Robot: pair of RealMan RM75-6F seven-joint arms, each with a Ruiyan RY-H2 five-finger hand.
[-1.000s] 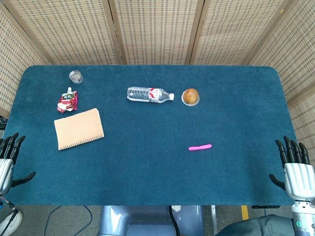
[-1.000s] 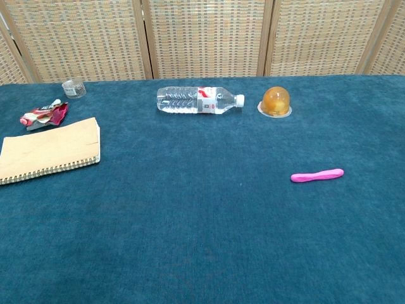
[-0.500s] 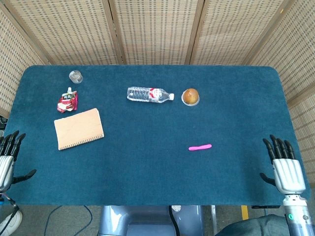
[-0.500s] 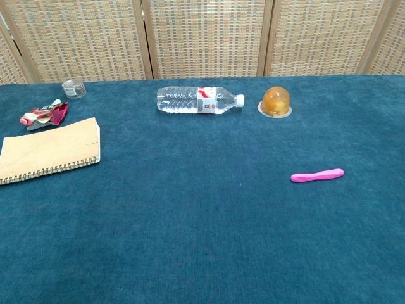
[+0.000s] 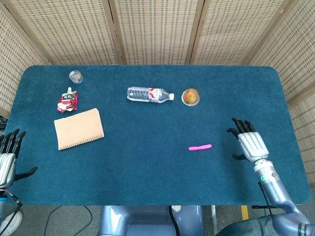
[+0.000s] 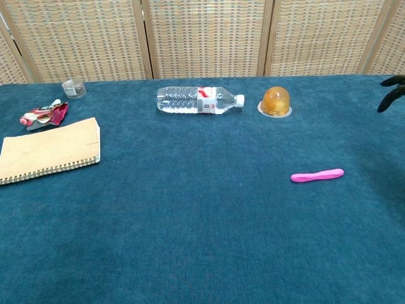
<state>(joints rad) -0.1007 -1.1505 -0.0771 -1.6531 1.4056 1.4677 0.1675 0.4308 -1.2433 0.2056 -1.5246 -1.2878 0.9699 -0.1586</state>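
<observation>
Over the table's [image 5: 147, 172] right side, the right hand [image 5: 249, 143] is now hovering with fingers [image 5: 239, 124] spread and holding nothing, having moved in from the edge where it was waiting a second ago. It is nearing the pink stick [image 5: 200, 147], which is lying unmoved just beside it. At the left edge, the left hand [image 5: 7, 157] is staying put, fingers spread and empty.

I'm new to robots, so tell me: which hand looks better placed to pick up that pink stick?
Probably the right hand: open, just beside the pink stick. The left hand sits at the left table edge.
</observation>
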